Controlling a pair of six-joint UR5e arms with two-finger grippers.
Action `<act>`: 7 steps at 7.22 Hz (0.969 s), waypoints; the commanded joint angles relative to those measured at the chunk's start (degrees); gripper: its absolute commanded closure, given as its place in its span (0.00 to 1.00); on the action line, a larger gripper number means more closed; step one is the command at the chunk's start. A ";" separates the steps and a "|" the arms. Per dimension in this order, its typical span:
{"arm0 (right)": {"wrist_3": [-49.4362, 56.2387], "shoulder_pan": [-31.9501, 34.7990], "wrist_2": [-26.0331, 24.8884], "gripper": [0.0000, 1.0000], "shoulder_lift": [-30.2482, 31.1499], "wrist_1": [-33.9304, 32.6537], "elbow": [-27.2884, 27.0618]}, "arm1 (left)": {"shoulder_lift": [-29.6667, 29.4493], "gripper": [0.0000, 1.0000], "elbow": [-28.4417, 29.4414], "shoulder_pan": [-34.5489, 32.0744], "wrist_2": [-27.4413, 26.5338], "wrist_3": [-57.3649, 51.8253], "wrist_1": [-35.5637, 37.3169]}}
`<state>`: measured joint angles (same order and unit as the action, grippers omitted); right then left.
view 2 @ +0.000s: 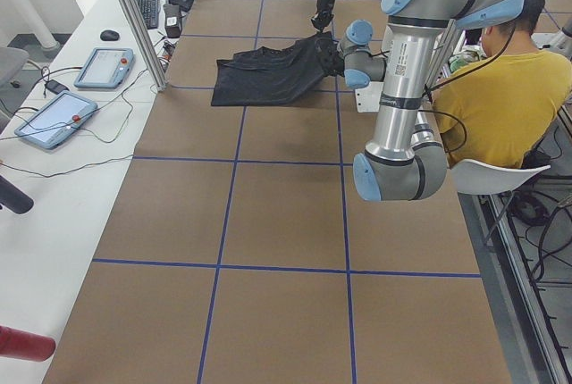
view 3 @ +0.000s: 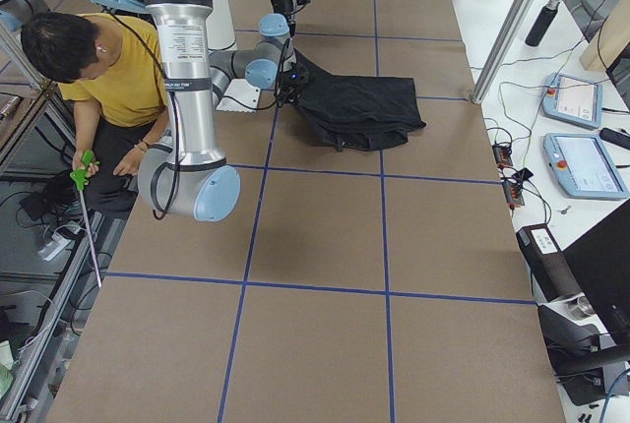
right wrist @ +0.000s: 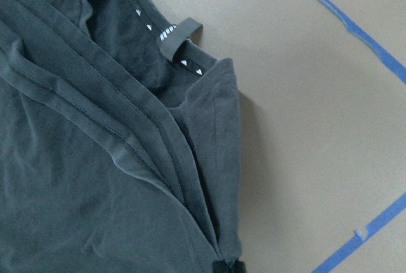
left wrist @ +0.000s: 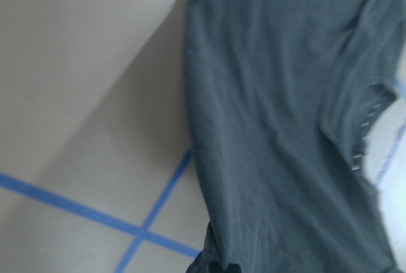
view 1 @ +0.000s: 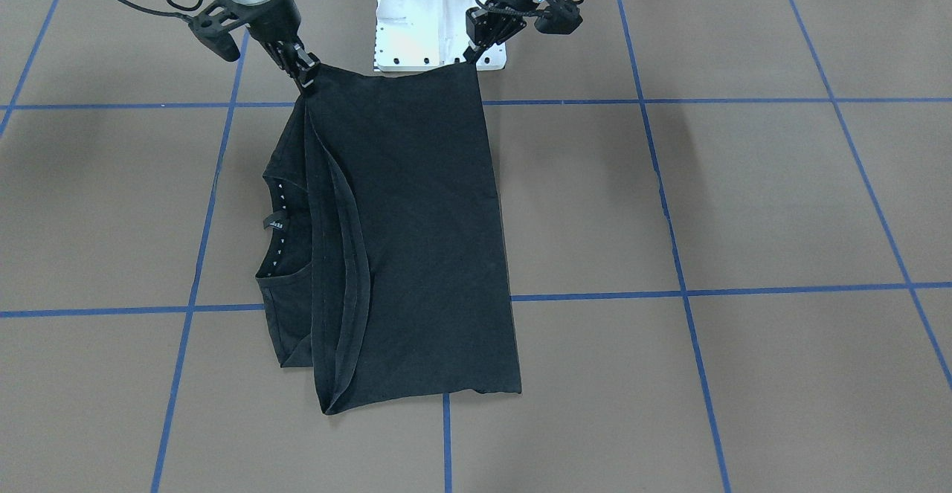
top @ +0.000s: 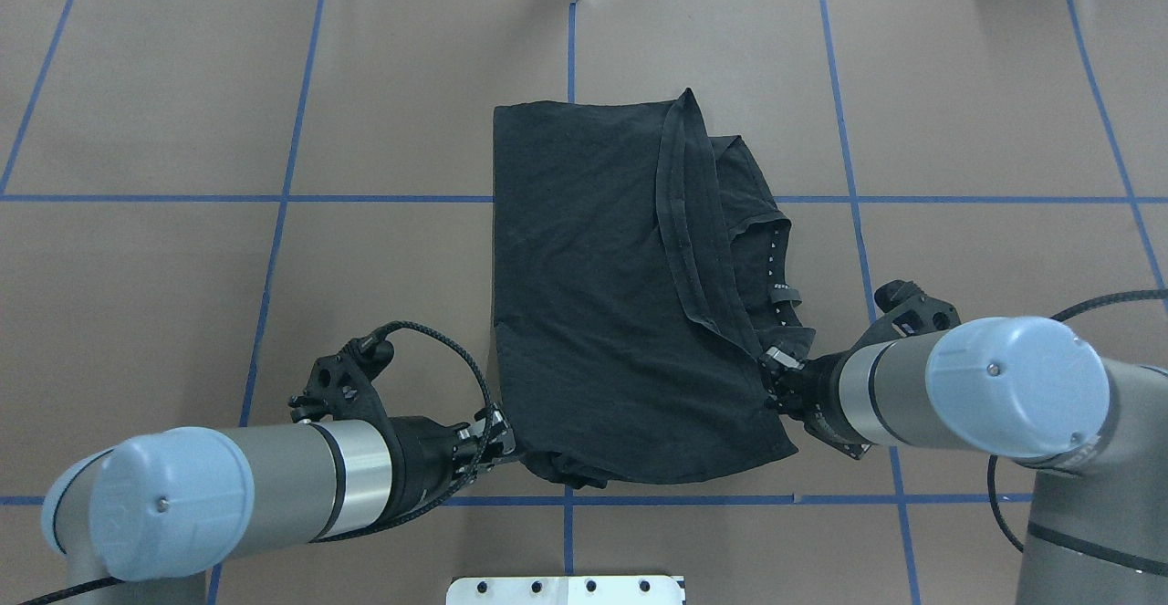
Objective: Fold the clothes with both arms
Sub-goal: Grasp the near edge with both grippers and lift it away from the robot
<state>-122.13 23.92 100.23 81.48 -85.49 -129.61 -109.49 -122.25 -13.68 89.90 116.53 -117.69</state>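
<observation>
I am seeing the black T-shirt (view 1: 416, 240) lying on the brown table (view 1: 744, 203), in its middle part, with one short edge just in front of the white base pedestal (view 1: 416, 24). The shirt is lying folded: a wide plain panel is covering most of it, and the hem (view 1: 349, 255) of this panel is running along the length of the shirt. Beside it, on the robot's right side, the collar (view 1: 279, 233) is showing, with a small loop label (right wrist: 179, 35) and a row of little white marks inside.

The left gripper (view 1: 473, 53) is pinching one corner of the edge nearest to the robot, its fingers closed together on the cloth. The right gripper (view 1: 307, 76) is clamping the other corner of the same edge in the same way. Between them this edge is stretching in an almost straight line, and in the side views the cloth is rising a little toward the fingers. The far end is resting flat on the table, across the blue tape lines (view 1: 595, 296).

A person (view 2: 500, 89) in a yellow shirt is sitting behind the robot.
</observation>
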 commanded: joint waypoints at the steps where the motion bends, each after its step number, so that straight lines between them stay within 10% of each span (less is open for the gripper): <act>1: 2.14 12.84 11.23 1.00 -7.34 -0.29 7.65 | -4.31 1.00 3.04 -10.87 2.19 -4.26 1.67; 7: 22.60 27.56 20.53 1.00 -41.60 5.20 61.55 | -21.26 1.00 40.71 -28.48 5.73 -14.99 -9.99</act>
<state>-103.54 49.43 120.46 47.63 -83.93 -81.55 -127.40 -89.54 -39.48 95.61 103.97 -124.14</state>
